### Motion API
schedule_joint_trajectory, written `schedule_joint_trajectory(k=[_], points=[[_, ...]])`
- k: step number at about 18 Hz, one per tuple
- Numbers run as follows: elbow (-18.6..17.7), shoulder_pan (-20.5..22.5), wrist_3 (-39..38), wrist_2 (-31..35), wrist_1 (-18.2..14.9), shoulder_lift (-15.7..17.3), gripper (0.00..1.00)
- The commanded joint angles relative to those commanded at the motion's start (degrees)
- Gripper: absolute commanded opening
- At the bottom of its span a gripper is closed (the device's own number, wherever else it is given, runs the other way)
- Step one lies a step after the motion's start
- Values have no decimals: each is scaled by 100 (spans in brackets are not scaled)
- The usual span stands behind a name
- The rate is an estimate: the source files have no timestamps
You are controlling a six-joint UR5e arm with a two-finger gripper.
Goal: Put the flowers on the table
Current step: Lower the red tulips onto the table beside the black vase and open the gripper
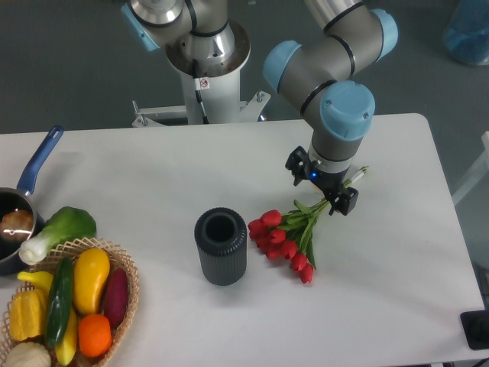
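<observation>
Red flowers (286, 241) lie on the white counter (382, 290) beside a dark ribbed vase (221, 245), stem ends showing past the end effector (330, 193); whether it grips them cannot be told. A vegetable basket (114, 264) is cut off bottom left.

light: bright, even, from overhead
shadows: soft, thrown under the vase (221, 246) and flowers (284, 237)
focus: sharp, no blur spotted
</observation>
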Motion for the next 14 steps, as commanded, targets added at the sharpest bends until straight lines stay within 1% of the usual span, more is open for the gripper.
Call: schedule_joint_trajectory(k=[3, 4, 6, 7, 9, 10, 14], points=[[61, 18, 18, -52, 9, 53, 100], [88, 9, 9, -53, 70, 36, 100], [149, 44, 35, -53, 386, 18, 100], [193, 140, 35, -53, 422, -17, 100], [167, 359, 44, -53, 440, -166, 100], [167, 413, 44, -61, 440, -158, 100], [132, 413, 167, -44, 422, -149, 100]])
